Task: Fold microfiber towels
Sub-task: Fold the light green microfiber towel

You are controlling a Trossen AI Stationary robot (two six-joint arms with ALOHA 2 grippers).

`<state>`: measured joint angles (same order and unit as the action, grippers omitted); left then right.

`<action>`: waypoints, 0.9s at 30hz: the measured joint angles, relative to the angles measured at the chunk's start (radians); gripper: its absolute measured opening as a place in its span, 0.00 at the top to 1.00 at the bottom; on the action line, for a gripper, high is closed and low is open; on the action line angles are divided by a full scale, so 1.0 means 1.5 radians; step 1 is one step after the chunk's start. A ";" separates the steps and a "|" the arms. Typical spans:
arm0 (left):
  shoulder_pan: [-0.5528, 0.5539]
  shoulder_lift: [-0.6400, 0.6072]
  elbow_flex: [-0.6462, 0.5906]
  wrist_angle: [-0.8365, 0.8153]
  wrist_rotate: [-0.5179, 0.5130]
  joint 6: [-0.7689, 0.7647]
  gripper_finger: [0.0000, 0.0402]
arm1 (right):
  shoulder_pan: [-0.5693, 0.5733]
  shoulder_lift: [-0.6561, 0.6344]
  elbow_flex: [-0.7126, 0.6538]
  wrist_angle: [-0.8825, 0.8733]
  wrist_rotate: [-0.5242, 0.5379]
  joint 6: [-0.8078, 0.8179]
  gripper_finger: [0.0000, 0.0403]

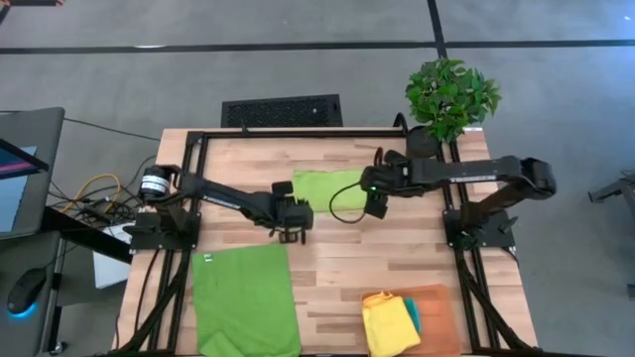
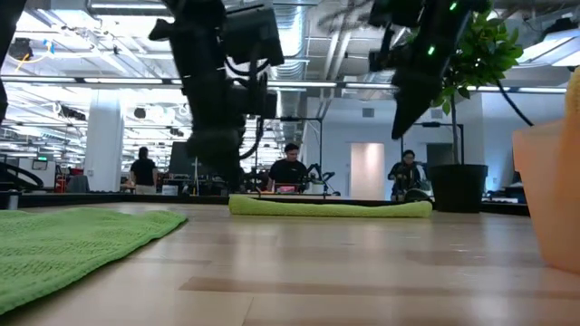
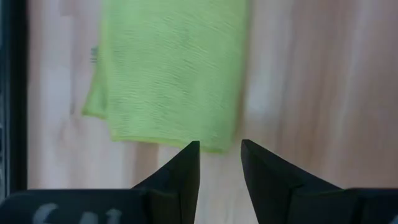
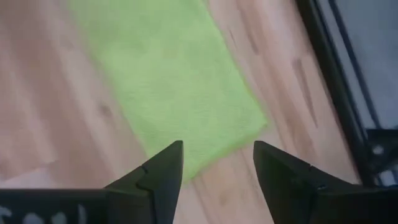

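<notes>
A folded lime green towel (image 1: 327,188) lies flat on the table at the far middle; it also shows in the low view (image 2: 328,208). A second lime green towel (image 1: 243,297) lies spread flat at the near left. A yellow towel (image 1: 387,322) and a teal towel (image 1: 411,315) lie in the orange bin (image 1: 437,317) at the near right. My left gripper (image 1: 291,234) hovers open above the table near the folded towel's near side (image 3: 168,81). My right gripper (image 1: 376,209) hovers open at that towel's right end (image 4: 180,93). Both are empty.
A potted plant (image 1: 451,94) stands at the table's far right corner. A black frame rail (image 1: 298,132) runs along the far edge. Bare wood lies in the middle of the table (image 1: 337,268). People sit in the room beyond the table (image 2: 288,167).
</notes>
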<state>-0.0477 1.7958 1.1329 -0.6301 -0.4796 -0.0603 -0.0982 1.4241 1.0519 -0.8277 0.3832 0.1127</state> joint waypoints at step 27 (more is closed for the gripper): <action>0.054 0.005 -0.096 0.190 0.073 0.051 0.72 | 0.068 -0.058 0.000 0.003 0.003 -0.005 0.46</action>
<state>0.0330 1.8030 0.9894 -0.3448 -0.3696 0.0158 0.0044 1.3365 1.0519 -0.8228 0.3870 0.1055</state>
